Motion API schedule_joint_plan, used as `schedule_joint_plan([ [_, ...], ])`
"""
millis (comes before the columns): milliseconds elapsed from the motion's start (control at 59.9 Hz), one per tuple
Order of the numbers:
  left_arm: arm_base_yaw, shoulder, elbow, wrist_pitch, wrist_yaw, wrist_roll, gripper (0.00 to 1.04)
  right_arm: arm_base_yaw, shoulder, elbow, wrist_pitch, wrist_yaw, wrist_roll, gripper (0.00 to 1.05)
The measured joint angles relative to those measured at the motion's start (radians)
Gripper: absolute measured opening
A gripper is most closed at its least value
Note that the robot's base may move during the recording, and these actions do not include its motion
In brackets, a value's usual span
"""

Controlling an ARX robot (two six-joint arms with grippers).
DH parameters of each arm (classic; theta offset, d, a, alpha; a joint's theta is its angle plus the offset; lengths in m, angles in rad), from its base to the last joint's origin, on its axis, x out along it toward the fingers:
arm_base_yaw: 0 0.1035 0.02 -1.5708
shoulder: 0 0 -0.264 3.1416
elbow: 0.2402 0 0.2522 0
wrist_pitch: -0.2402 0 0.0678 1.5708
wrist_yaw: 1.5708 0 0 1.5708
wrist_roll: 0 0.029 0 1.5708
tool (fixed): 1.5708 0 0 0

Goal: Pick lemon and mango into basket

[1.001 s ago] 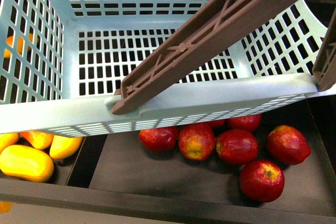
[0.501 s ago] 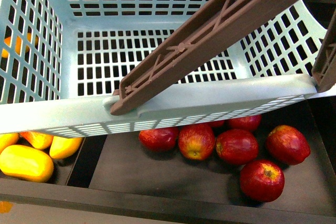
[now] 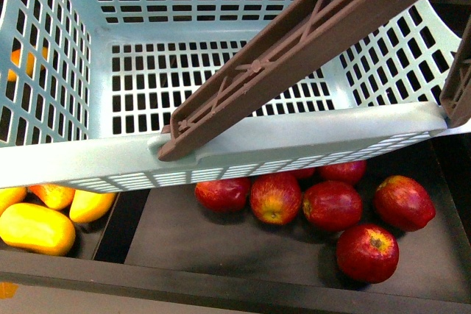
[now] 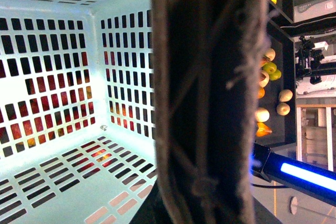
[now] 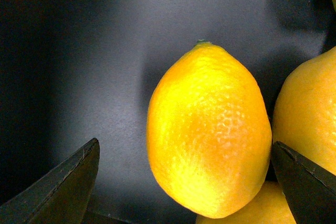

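Note:
The light blue slotted basket (image 3: 221, 148) hangs tilted and fills the front view, empty inside. My left gripper (image 4: 202, 198) is shut on its brown handle (image 4: 210, 93), which also crosses the front view as the handle (image 3: 294, 42). The right wrist view shows a lemon (image 5: 210, 124) with pitted yellow-orange skin lying on a dark tray floor. My right gripper (image 5: 185, 145) is open, one finger on each side of the lemon without touching it. Yellow fruits (image 3: 35, 228) lie under the basket's front left corner. I cannot tell which of them is the mango.
Several red apples (image 3: 331, 204) lie in a dark tray (image 3: 221, 255) below the basket's rim. More yellow fruit (image 5: 310, 114) crowds the lemon on one side. Far-off fruits (image 4: 270, 69) on a dark shelf show in the left wrist view.
The basket and its handle have swayed by a tiny amount. Nothing else has moved.

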Motion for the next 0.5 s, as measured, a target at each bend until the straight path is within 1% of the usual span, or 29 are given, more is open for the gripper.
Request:
schedule_joint_plan([
  [150, 0.000, 0.000, 0.000, 0.000, 0.000, 0.000, 0.05, -0.001, 0.024, 0.019, -0.004, 0.003, 0.000, 0.95],
  [184, 0.000, 0.000, 0.000, 0.000, 0.000, 0.000, 0.05, -0.002, 0.027, 0.021, -0.005, 0.005, 0.000, 0.93],
  [200, 0.000, 0.000, 0.000, 0.000, 0.000, 0.000, 0.05, -0.002, 0.029, 0.023, -0.006, 0.008, -0.001, 0.89],
  [250, 0.000, 0.000, 0.000, 0.000, 0.000, 0.000, 0.05, -0.004, 0.034, 0.023, -0.005, 0.009, -0.002, 0.85],
  [267, 0.000, 0.000, 0.000, 0.000, 0.000, 0.000, 0.05, -0.005, 0.036, 0.023, -0.005, 0.010, -0.003, 0.81],
  [351, 0.000, 0.000, 0.000, 0.000, 0.000, 0.000, 0.05, -0.011, 0.041, 0.023, -0.003, 0.010, -0.005, 0.71],
  [417, 0.000, 0.000, 0.000, 0.000, 0.000, 0.000, 0.05, -0.016, 0.041, 0.023, 0.002, 0.008, -0.007, 0.65],
  [501, 0.000, 0.000, 0.000, 0.000, 0.000, 0.000, 0.05, -0.022, 0.041, 0.022, 0.008, 0.001, -0.009, 0.64],
])
